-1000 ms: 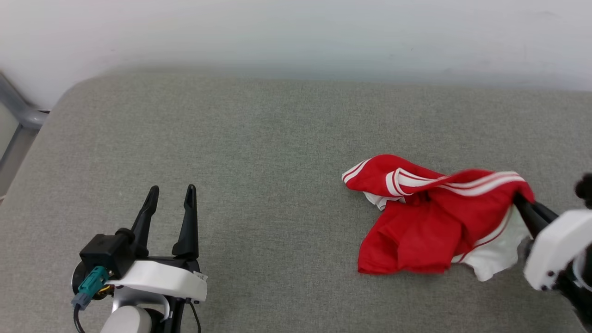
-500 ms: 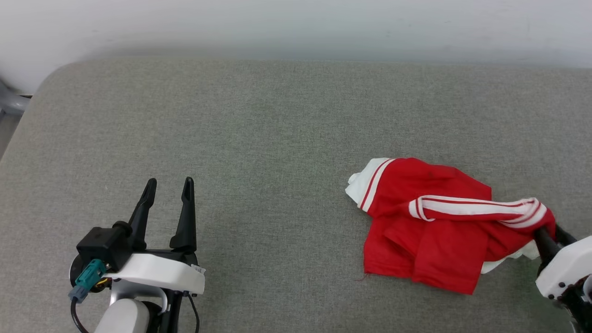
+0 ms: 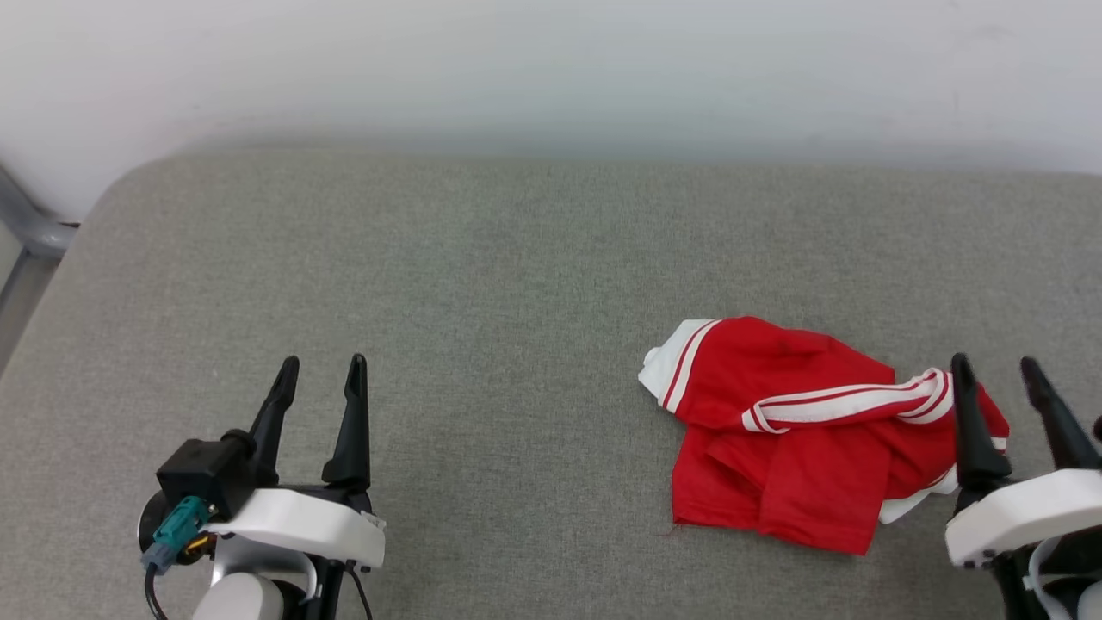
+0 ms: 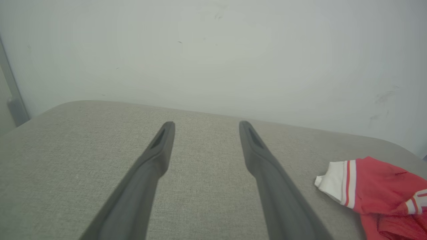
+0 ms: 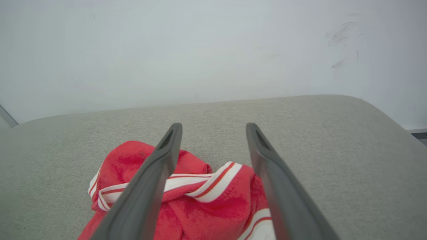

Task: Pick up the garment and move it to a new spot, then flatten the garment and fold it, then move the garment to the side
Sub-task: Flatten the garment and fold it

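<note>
Two dark-fingered grippers over a wide grey cushion (image 3: 516, 284), with a pale wall (image 3: 551, 69) behind. Low on the robot's left, the left gripper (image 3: 322, 363): fingers spread apart and pointing toward the wall, nothing between them, bare grey fabric underneath. Well apart from the garment (image 3: 801, 448).

Toward the robot's right side of the cushion, the garment itself: a red jersey shirt, crumpled in a loose heap and resting on the grey fabric. At its end nearest the left gripper, a white sleeve (image 3: 663, 370) edged with red and white stripes. Across the top of the heap, a twisted band of red-white striped trim (image 3: 835, 400) running toward the right gripper. No lettering visible among the folds.

Low on the robot's right, the right gripper (image 3: 994, 363): fingers likewise parted, released, clamped on nothing. In the head view, its inner finger across the garment's right edge. That finger is above the cloth, not touching it.

From the right wrist camera, both fingers above the red heap, with the striped trim passing beneath and between them. From the left wrist camera, only grey cushion between the fingers, with the white sleeve and red cloth off to the lower right.

At the far left edge of the head view, part of a grey metal bar (image 3: 26, 226) beside the cushion.
</note>
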